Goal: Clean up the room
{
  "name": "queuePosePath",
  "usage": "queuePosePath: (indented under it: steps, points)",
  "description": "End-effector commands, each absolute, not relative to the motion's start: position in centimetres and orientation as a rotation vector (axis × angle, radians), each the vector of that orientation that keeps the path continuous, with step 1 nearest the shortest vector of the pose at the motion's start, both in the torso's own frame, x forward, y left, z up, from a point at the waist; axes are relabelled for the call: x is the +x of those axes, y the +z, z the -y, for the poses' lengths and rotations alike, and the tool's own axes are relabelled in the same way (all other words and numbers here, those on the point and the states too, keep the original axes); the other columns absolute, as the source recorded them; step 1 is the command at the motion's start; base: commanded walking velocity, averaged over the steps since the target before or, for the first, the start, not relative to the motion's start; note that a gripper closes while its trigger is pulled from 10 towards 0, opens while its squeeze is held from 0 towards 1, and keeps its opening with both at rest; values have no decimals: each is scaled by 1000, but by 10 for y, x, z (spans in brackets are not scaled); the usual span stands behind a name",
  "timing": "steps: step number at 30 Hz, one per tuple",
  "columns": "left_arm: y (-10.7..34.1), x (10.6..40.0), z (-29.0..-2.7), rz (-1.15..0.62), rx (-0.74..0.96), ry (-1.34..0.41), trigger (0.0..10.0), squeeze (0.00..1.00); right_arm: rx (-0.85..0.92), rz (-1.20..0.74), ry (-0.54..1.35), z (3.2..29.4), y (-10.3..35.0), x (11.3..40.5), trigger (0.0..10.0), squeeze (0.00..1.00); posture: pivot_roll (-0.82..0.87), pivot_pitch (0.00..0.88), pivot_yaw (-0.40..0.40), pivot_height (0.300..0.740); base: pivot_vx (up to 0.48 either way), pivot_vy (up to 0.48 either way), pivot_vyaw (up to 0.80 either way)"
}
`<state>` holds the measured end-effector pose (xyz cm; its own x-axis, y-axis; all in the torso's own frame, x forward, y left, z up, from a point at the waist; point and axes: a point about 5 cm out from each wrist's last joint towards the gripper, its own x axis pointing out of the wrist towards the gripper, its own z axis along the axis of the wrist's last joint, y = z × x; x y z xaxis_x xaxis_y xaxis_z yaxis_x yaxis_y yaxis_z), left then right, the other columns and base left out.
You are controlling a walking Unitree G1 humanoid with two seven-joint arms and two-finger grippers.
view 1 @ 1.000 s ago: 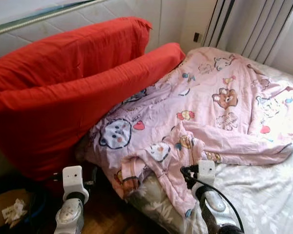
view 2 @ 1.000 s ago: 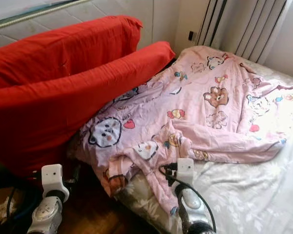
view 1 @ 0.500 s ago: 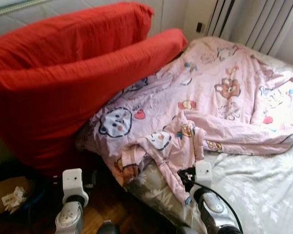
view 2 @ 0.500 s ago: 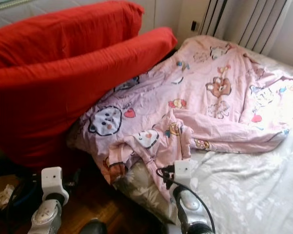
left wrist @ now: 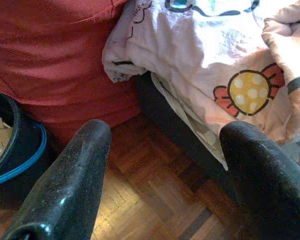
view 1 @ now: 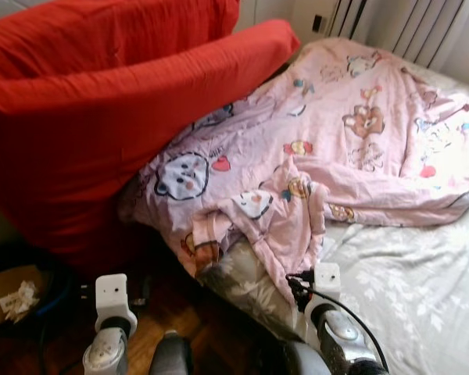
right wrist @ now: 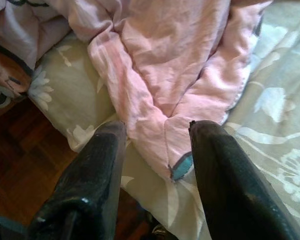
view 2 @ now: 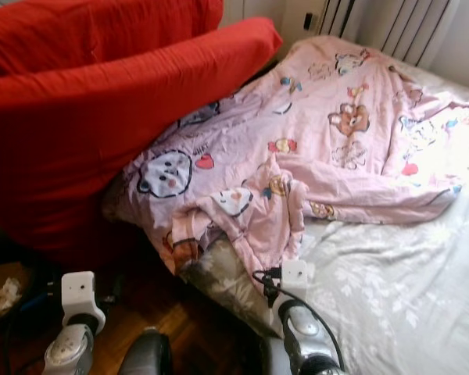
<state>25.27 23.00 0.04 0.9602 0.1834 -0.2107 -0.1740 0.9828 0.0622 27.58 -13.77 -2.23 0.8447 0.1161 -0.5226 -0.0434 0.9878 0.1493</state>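
The right end effector [right wrist: 155,150] is held with fingers apart just before the quilt's [view 1: 328,148] hanging near corner. The quilt is spread along the bed [view 1: 422,297] from near left to far right. The left end effector [left wrist: 160,165] is held apart over the floor [left wrist: 155,200], beside the red cushion [view 1: 102,133].

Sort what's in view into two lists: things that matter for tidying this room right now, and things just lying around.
For the job:
- pink quilt, rumpled, one corner hanging over the bed's edge
- right gripper, open, that corner between its fingers
- left gripper, open above the wooden floor

Just lying about:
- red cushions
- floral sheet
- dark bin
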Motion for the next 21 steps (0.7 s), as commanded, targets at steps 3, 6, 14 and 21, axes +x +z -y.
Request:
queuePosePath:
  steps: [3, 6, 14, 21]
  points:
    - [-5, 246, -231, -247, 43, 180, 10000, 0, 142, -580, 82, 136, -26, 272, 10000, 0, 159, 251, -9, 639, 0, 0, 0]
    - [-6, 245, -230, -248, 45, 176, 10000, 0, 161, -570, 67, 137, -25, 273, 10000, 0, 162, 258, -7, 639, 0, 0, 0]
    - [-6, 242, -230, -241, 44, 174, 10000, 0, 181, -537, 27, 139, -17, 282, 10000, 0, 172, 277, -7, 639, 0, 0, 0]
    - [-6, 237, -232, -233, 46, 178, 10000, 0, 187, -498, 11, 138, -12, 287, 10000, 0, 184, 302, -7, 619, 0, 0, 0]
